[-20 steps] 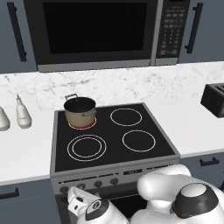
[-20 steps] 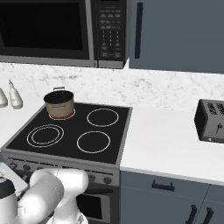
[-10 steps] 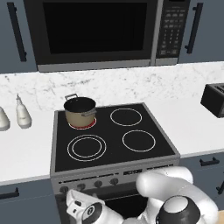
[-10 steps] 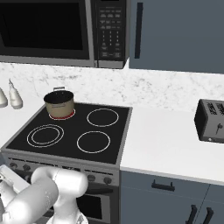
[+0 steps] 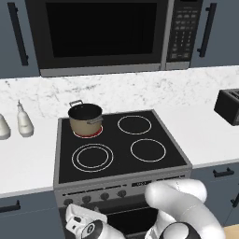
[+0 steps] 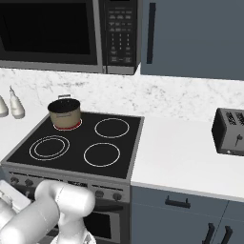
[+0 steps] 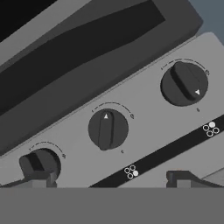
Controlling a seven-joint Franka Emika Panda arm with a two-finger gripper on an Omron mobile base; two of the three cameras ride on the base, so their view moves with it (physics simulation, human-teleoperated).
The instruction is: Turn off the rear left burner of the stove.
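My pincer (image 7: 109,179) hangs open and empty just before the stove (image 5: 154,161) front, its two tips straddling a middle knob (image 7: 107,129) whose grip bar runs nearly along my view's vertical, arrow pointing up. A second knob (image 7: 183,83) slants diagonally. The rear left burner (image 5: 87,132) glows red beneath a tan pot (image 5: 85,117).

1 stove (image 5: 154,164), 4 rings, 1 pot (image 5: 85,118), 1 microwave (image 5: 107,35), 1 toaster (image 6: 228,132), 2 bottles (image 5: 24,122).

red-glowing rear left burner (image 5: 87,133) on black stove (image 5: 122,156) (white rings elsewhere), tan pot (image 5: 85,118), grey-veined white backsplash (image 5: 51,98)
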